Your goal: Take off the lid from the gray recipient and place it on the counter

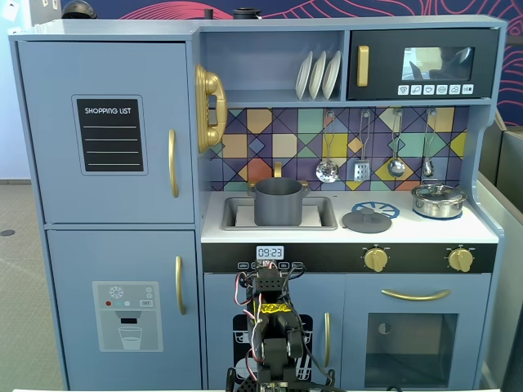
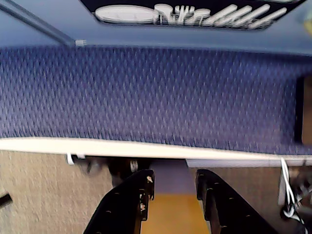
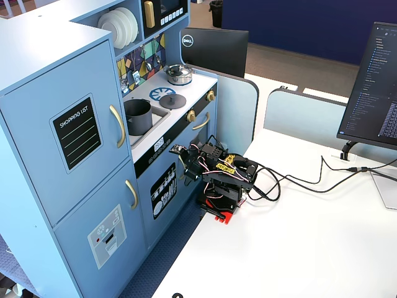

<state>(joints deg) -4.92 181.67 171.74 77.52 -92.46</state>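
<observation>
Blue carpet fills wrist view, lid on counter elsewhere, hand empty

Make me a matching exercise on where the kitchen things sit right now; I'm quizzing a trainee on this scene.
Things:
1. lid
2. gray pot
3. silver pan
4. gripper

Places:
A. standing in the sink
B. far right of the counter, in this fixed view
C. empty, down in front of the kitchen
D. flat on the counter, partly over the blue burner print

Pairs: 1-D, 2-A, 3-B, 4-C
</observation>
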